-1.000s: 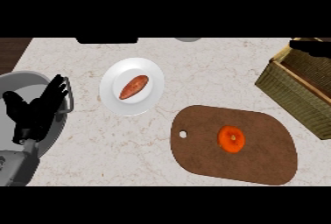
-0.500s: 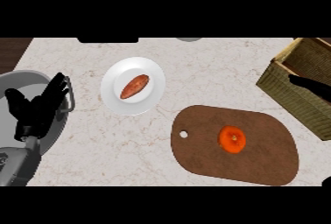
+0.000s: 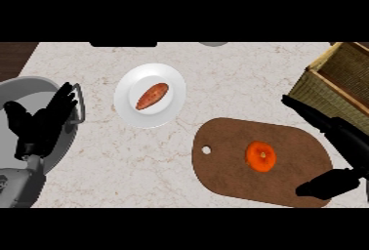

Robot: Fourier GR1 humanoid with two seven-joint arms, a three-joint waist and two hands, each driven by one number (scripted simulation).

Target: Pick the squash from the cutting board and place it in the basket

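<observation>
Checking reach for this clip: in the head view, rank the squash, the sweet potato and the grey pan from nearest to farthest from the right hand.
1. Squash, on the cutting board, just left of the right hand.
2. Sweet potato, on the white plate, centre-left.
3. Grey pan, at the far left edge.

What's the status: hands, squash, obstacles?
Left hand open, resting at left. Right hand open beside the board. Squash on board, untouched. Plate well left, off the path.

Orange squash (image 3: 260,156), brown cutting board (image 3: 231,171), white plate (image 3: 137,83), tan basket (image 3: 338,83).
</observation>
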